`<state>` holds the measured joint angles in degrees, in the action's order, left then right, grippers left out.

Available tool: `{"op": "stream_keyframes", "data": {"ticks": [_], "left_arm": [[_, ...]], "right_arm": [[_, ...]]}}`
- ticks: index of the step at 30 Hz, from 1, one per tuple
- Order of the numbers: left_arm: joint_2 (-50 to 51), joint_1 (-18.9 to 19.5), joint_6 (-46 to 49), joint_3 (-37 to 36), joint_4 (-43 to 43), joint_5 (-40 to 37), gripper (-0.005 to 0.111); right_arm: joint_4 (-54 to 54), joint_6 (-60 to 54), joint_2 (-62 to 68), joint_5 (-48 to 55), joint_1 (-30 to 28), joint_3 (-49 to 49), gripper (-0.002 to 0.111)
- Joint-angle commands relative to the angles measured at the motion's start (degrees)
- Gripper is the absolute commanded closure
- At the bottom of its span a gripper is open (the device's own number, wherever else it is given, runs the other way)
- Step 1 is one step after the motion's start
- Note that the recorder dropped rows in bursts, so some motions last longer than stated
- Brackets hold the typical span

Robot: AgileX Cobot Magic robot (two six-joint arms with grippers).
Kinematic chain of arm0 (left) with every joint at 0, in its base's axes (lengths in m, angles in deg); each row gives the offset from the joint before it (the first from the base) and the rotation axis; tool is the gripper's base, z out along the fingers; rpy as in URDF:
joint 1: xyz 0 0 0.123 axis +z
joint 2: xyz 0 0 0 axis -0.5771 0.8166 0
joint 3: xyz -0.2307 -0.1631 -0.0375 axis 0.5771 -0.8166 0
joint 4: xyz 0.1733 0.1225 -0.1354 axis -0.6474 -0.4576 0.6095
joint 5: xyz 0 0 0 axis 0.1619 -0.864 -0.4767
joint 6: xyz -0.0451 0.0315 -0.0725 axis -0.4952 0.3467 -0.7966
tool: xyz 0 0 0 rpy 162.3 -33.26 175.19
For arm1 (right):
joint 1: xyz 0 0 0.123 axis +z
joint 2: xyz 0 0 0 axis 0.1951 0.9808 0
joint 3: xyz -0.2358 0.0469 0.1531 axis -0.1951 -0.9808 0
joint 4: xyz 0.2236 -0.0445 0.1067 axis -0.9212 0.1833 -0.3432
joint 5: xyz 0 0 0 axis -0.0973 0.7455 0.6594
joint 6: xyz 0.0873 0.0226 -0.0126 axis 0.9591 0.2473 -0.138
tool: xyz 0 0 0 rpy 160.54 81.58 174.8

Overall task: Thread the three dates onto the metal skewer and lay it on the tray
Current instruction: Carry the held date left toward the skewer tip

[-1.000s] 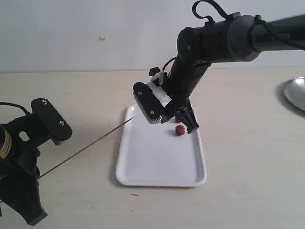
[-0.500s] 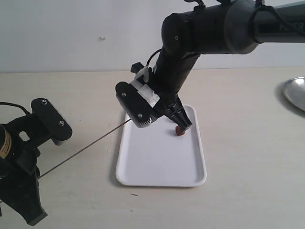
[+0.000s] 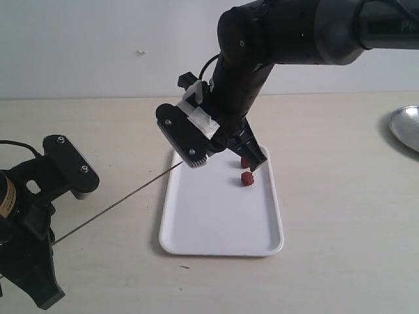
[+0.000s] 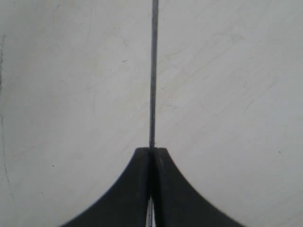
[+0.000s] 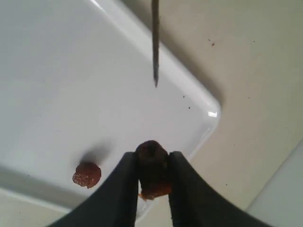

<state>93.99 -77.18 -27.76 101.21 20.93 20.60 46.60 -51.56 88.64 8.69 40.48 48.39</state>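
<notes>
My left gripper (image 3: 54, 241) (image 4: 151, 150) is shut on the metal skewer (image 3: 118, 203) (image 4: 153, 71), a thin grey rod. It slants up to a tip over the tray's far left corner. The white tray (image 3: 216, 222) (image 5: 71, 71) lies mid-table. My right gripper (image 3: 255, 163) (image 5: 152, 157) hangs over the tray's far right part, shut on a dark reddish-brown date (image 5: 151, 165) (image 3: 244, 162). The skewer (image 5: 155, 42) points toward that held date across a clear gap. A second date (image 3: 247, 178) (image 5: 86, 174) lies loose on the tray just below the gripper. The third date lies loose behind the second, partly hidden by the gripper.
A round silvery dish (image 3: 407, 127) sits at the right edge of the beige table (image 3: 340, 216). A pale wall runs behind the table. The right arm's bulk (image 3: 288, 33) reaches in from the upper right over the tray's far end.
The right arm has swung left. Its fingertips dipped beside the loose dates half a second ago and are now higher, with the held date showing. Left gripper and skewer have not moved.
</notes>
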Motion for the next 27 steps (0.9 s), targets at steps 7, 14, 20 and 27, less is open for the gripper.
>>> {"op": "stream_keyframes", "data": {"ticks": [7, 14, 20, 27], "left_arm": [[-0.1, 0.1, -0.1, -0.2, 0.2, 0.4, 0.107], [-0.1, 0.1, -0.1, -0.2, 0.2, 1.4, 0.107], [-0.1, 0.1, -0.1, -0.2, 0.2, 1.4, 0.107], [-0.1, 0.1, -0.1, -0.2, 0.2, 1.4, 0.107]], "right_arm": [[-3.6, 0.6, -1.0, -0.5, 0.1, 0.2, 0.088], [-3.6, 0.7, -1.0, -0.3, 0.8, 0.2, 0.088], [-3.3, 0.7, -1.0, -0.6, 2.4, 0.2, 0.088], [-3.4, 2.1, -1.0, -0.6, 2.4, 0.2, 0.088]]}}
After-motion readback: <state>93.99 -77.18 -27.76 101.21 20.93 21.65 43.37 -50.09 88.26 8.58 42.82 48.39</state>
